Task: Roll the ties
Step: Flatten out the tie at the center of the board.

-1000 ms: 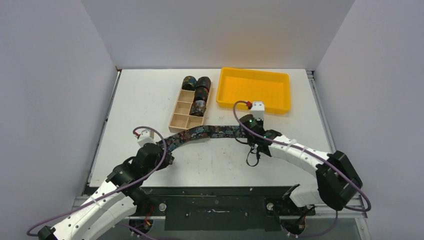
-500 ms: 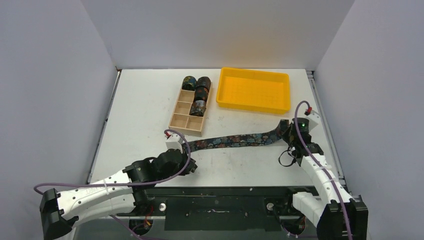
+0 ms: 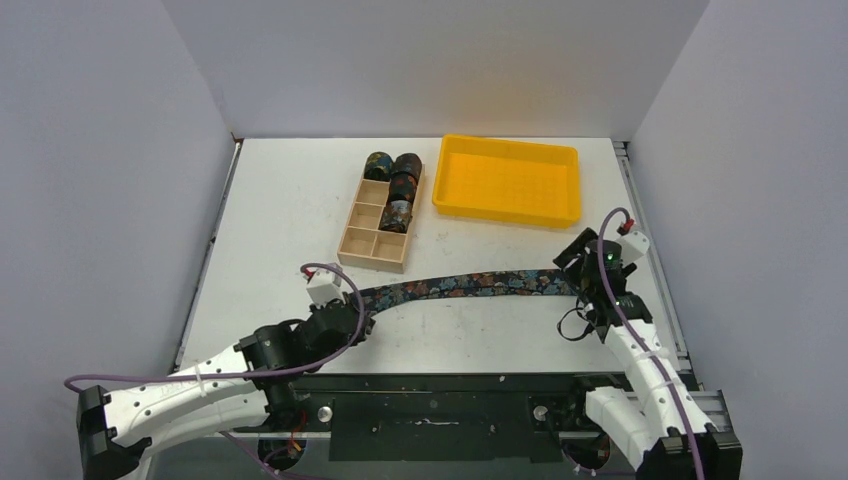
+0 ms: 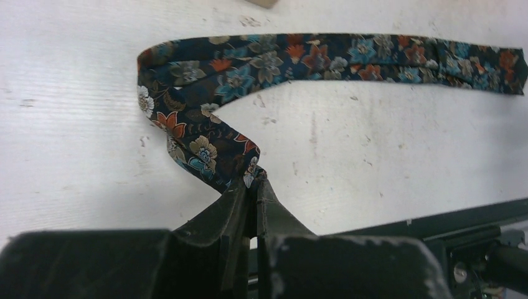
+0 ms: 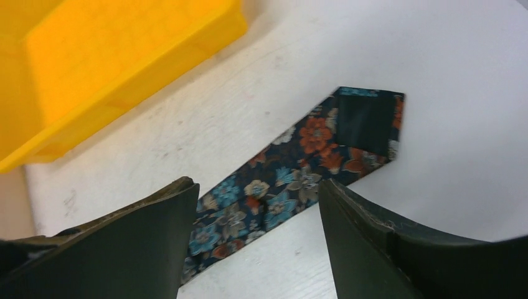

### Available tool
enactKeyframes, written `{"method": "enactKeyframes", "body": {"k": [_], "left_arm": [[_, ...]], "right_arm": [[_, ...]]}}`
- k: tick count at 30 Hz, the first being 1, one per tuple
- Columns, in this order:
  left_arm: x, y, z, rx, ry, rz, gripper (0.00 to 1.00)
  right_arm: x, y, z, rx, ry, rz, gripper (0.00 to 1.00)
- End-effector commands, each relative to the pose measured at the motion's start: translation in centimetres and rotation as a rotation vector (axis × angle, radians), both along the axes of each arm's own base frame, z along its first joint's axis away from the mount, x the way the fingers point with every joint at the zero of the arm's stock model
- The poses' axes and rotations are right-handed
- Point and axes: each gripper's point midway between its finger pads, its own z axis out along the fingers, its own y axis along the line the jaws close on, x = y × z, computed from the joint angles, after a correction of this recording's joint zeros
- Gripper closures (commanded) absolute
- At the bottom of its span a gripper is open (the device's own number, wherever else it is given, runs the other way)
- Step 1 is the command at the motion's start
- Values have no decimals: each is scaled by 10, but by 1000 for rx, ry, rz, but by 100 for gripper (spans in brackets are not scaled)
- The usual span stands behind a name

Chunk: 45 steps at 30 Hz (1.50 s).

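Dark floral-print fabric necktie point(image 3: 470, 284) stretched flat across the white tabletop point(image 3: 290, 200), between both arms.
The left wrist view shows the left gripper point(image 4: 255, 182) pinched shut on the necktie's curled end; the right wrist view shows the right gripper point(image 5: 256, 193) spread wide over the folded-back other end, holding nothing.

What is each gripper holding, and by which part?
The left gripper pinches the tie by the tip at its left end. The right gripper stands open over the other end, holding nothing.
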Motion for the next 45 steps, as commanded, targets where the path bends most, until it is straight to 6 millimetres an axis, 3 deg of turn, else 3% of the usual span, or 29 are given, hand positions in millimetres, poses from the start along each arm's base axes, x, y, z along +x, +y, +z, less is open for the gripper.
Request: {"method": "enactKeyframes", "body": {"k": [1,4,7,10,15,20,26,29,33,36,40,45], "left_arm": [[12,33,-8,57,-32,150,100],[15,42,-14,76,-18,189,100],[18,55,-20,92,-5,250,100],[23,67,-23,79,-4,309,100],[31,83,-21,66,-19,374,100],[38,100,-19,79,-30,461,96],[51,115,-17,129,-41,540,93],[64,121,-14,142,-38,581,93],[83,117,2,97,-58,604,93],[91,120,14,90,-98,640,87],[98,132,20,79,-159,725,73],[103,146,17,96,-139,790,69]], "right_arm": [[12,29,60,-59,-167,70,27],[13,79,57,-54,-137,252,28],[12,115,19,10,-39,378,37],[11,129,-19,66,20,412,47],[21,123,-52,52,93,384,51],[20,84,-76,71,166,274,53],[15,65,-79,50,186,234,53],[19,65,-62,30,140,238,52],[26,90,-33,-40,73,324,45],[27,114,-22,-87,47,401,42],[30,128,-36,-93,82,447,43],[25,132,-64,-82,164,472,45]]}}
